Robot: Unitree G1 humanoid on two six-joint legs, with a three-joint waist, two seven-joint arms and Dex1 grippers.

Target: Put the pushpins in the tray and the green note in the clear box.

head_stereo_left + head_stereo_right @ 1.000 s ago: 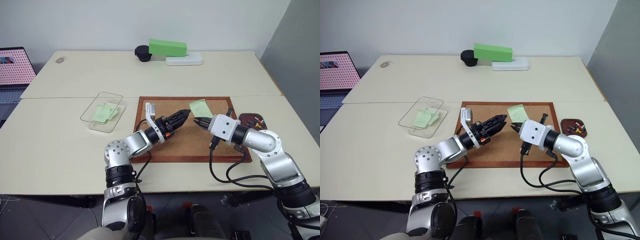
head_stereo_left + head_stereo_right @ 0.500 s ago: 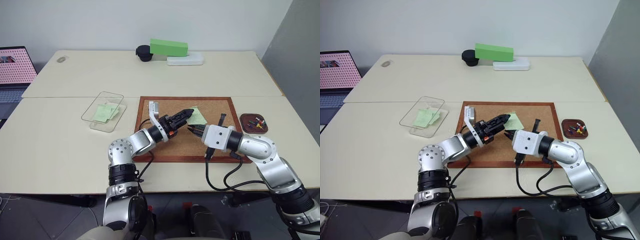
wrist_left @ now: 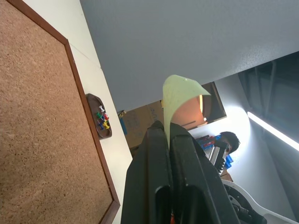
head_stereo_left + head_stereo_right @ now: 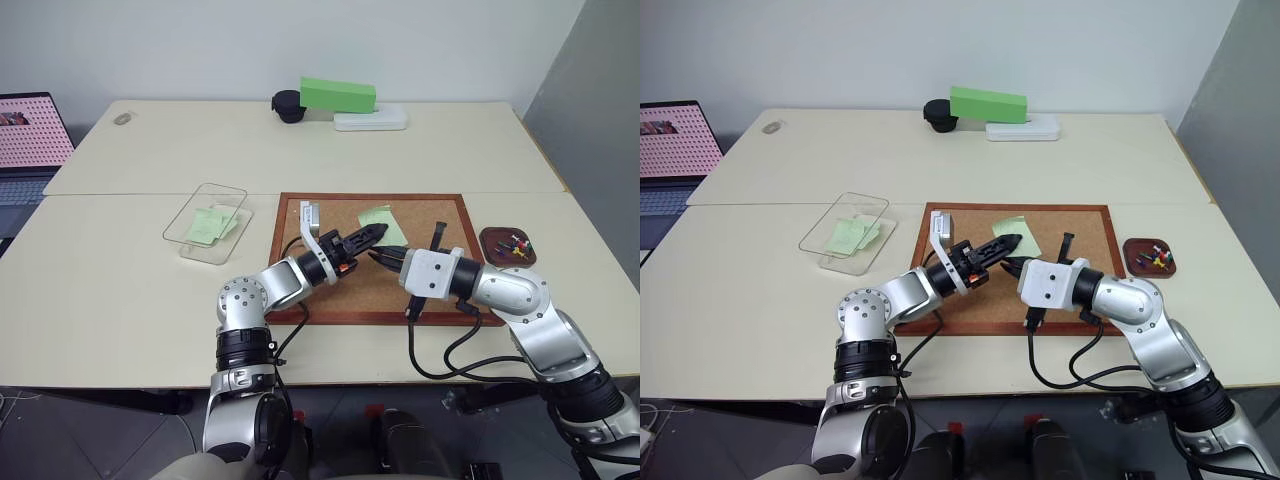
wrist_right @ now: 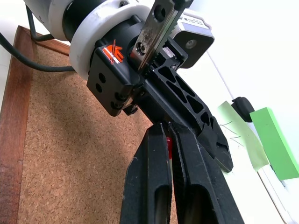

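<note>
The green note (image 4: 380, 222) is a pale green paper square over the corkboard (image 4: 440, 215), and my left gripper (image 4: 377, 231) is shut on its near edge. In the left wrist view the note (image 3: 180, 98) curls up out of the closed fingers. My right gripper (image 4: 376, 255) is just in front of the left one, tips almost touching it. It is shut, with a small red pushpin (image 5: 168, 145) head showing between its fingers. The tray (image 4: 508, 246) to the right of the board holds several pushpins (image 4: 515, 241). The clear box (image 4: 205, 223) to the left holds pale green notes.
At the back of the table stand a bright green block (image 4: 338, 95), a flat white box (image 4: 370, 121) and a black round object (image 4: 287, 105). A laptop (image 4: 30, 135) sits at the left edge. A person (image 3: 229, 140) shows far off in the left wrist view.
My left gripper has closed on the note's edge. The right gripper has moved with the note toward me and to the left, staying shut.
</note>
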